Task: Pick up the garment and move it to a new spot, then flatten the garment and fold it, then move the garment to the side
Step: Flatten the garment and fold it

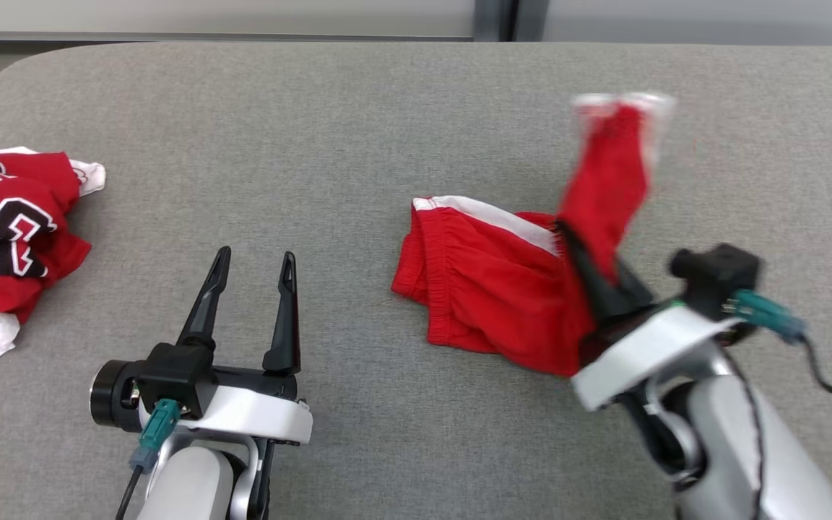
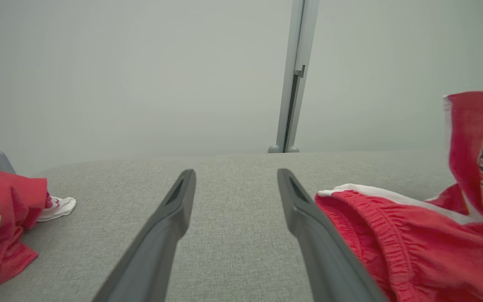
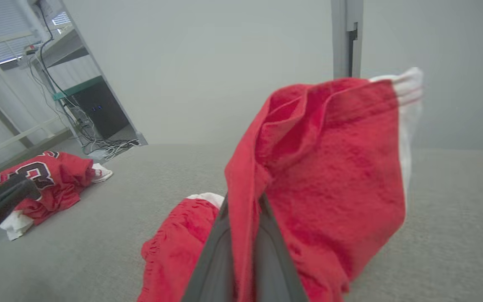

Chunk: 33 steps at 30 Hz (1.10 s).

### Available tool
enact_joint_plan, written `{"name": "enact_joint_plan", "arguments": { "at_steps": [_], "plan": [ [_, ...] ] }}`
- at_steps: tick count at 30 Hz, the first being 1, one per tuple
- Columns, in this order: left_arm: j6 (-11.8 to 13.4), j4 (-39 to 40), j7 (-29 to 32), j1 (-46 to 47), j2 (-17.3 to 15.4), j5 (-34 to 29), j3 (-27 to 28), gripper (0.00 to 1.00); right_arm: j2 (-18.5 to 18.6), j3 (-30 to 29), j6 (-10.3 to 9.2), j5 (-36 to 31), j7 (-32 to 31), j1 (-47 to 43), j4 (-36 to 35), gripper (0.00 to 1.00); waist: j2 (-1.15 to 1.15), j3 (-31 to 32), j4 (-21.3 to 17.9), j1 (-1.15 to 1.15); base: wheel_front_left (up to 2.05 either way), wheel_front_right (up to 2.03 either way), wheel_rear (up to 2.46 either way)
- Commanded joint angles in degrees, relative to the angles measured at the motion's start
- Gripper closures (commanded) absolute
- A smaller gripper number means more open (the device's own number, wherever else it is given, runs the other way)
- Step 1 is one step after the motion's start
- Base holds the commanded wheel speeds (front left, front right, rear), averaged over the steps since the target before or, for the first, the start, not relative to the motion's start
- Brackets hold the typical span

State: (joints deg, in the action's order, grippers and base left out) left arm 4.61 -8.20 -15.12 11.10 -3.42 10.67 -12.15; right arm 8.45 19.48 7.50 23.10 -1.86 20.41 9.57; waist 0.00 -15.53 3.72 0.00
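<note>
The right pincer [image 1: 573, 242] is clamped shut on one leg of the shorts [image 1: 488, 282], which is lifted and blurred. The rest of them is spread on the tabletop [image 1: 358, 144], right of centre. The left pincer [image 1: 256, 256] is held open and empty beside them. A jersey [image 1: 11, 238] is crumpled far left.

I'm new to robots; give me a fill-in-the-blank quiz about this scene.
The right gripper is ____ on the shorts.
The left gripper is ____ and empty.
On the table, the jersey lies to the ____ of the shorts.
Missing words: shut; open; left.
</note>
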Motion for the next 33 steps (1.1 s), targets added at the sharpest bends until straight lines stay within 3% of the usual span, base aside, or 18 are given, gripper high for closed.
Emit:
{"name": "enact_joint_plan", "arguments": {
  "at_steps": [1, 6, 11, 13, 14, 20, 26, 33],
  "plan": [
    [0.1, 0.0, 0.0, 1.0, -0.2, 0.3, -0.1, 0.0, -0.2, 2.2, -0.02, 0.9, -0.8, 1.0, 0.3, 1.0, 0.0, -0.1, 0.7, 0.0, 0.0, 0.0, 0.0],
    [0.1, 0.0, 0.0, 1.4, 0.1, 0.6, -1.0, 0.0, -0.5, 12.6, -0.01, 2.5, -2.4, 3.1, 5.6, 1.0, 0.0, -0.9, 2.8, 0.0, 0.0, 0.0, 0.0],
    [0.5, 0.2, 0.0, 2.0, 0.3, 1.2, -1.6, 0.0, -0.4, 16.2, -0.01, 3.2, -0.9, 3.4, 10.5, 1.0, 0.0, -1.6, 3.8, 0.0, 0.0, 0.0, 0.0],
    [0.7, 0.2, 0.0, 2.2, 0.3, 1.4, -1.6, 0.0, -0.2, 17.1, -0.01, 3.1, 0.4, 3.9, 11.3, 0.38, 0.0, -1.9, 3.9, 0.0, 0.0, 0.0, 0.0],
    [0.8, 0.3, 0.0, 2.2, 0.3, 1.3, -1.6, 0.0, 0.0, 17.6, -0.01, 2.9, 1.1, 4.0, 11.4, 0.0, 0.0, -1.9, 3.9, 0.0, 0.0, 0.0, 0.0],
    [1.0, 0.1, 0.0, 2.2, 0.4, 1.0, -0.9, 0.0, 1.5, 19.0, -0.01, 2.9, 8.9, 4.6, 7.0, 0.0, 0.0, -1.8, 2.9, 0.0, 0.0, 0.0, 0.0],
    [0.8, 0.1, 0.0, 1.3, 0.1, 0.3, 0.4, 0.0, 3.7, 13.6, -0.02, 4.3, 13.9, 2.3, 2.5, 0.0, 0.0, -0.8, 1.1, 0.0, 0.0, 0.0, 0.0],
    [1.0, 0.9, 0.0, -1.0, -1.2, -0.8, 2.8, 0.0, 5.1, -5.7, -0.01, 1.9, 15.5, -4.8, -0.4, 0.0, 0.0, 0.7, -2.2, 0.0, 0.0, 0.0, 0.0]
  ]
}}
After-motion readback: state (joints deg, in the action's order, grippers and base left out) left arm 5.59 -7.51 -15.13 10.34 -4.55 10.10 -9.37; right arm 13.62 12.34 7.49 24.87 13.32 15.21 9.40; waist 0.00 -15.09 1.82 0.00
